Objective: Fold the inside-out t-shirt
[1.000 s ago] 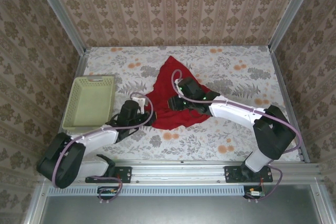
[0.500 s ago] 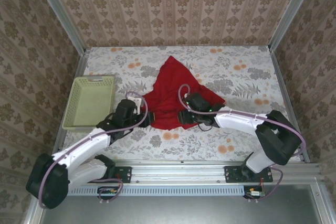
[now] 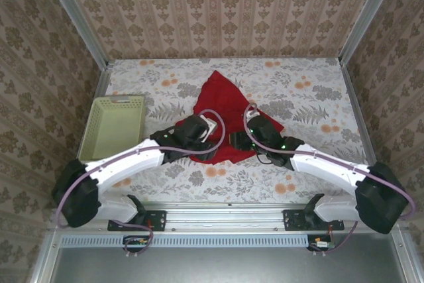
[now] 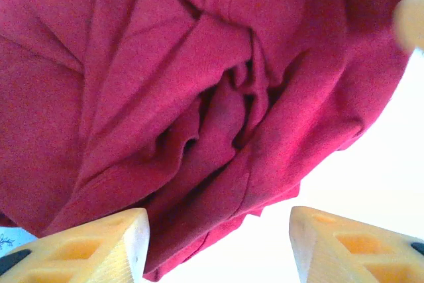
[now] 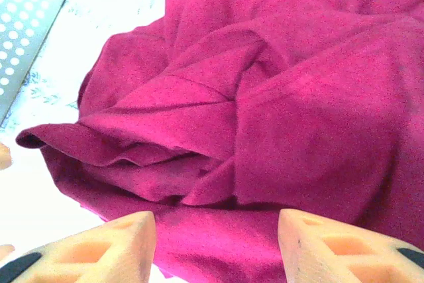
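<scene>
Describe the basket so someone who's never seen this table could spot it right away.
Look at the flower-patterned table between the wallpapered walls, then along its left edge. There sits the pale green basket, a rigid perforated rectangle, unlike the crumpled red t-shirt at the table's centre.

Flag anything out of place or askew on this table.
The t-shirt lies crumpled mid-table, bunched into overlapping creases instead of spread flat. The basket sits square at the left. Nothing looks spilled or damaged.
</scene>
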Controlling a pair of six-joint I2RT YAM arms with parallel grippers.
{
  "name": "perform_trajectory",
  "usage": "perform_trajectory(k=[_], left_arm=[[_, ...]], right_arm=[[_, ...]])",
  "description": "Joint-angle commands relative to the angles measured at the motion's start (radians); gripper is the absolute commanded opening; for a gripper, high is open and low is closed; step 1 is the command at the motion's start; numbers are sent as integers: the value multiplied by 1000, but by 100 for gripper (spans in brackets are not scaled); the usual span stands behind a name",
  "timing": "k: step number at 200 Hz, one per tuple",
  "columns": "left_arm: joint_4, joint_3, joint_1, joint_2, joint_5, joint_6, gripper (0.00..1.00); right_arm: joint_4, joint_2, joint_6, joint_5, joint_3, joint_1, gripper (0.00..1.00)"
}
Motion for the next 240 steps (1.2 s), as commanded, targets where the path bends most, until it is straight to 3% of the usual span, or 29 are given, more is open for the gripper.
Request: perform_trajectory(k=[1, 46, 109, 189, 240], left_arm=[[-75, 81, -8, 62, -50, 66, 56], [-128, 177, -13, 208, -94, 70, 49], [-173, 258, -13, 332, -174, 70, 46], [-124, 267, -1, 350, -211, 47, 19], [-70, 242, 28, 317, -165, 25, 9]], right_arm=[[-5, -79, 43, 66, -53, -27, 54], [-29, -192, 65, 59, -123, -67, 54], [-38, -215, 66, 50, -137, -77, 54], [-18, -177, 66, 17, -138, -79, 55], [-21, -159, 64, 8, -132, -79, 55]])
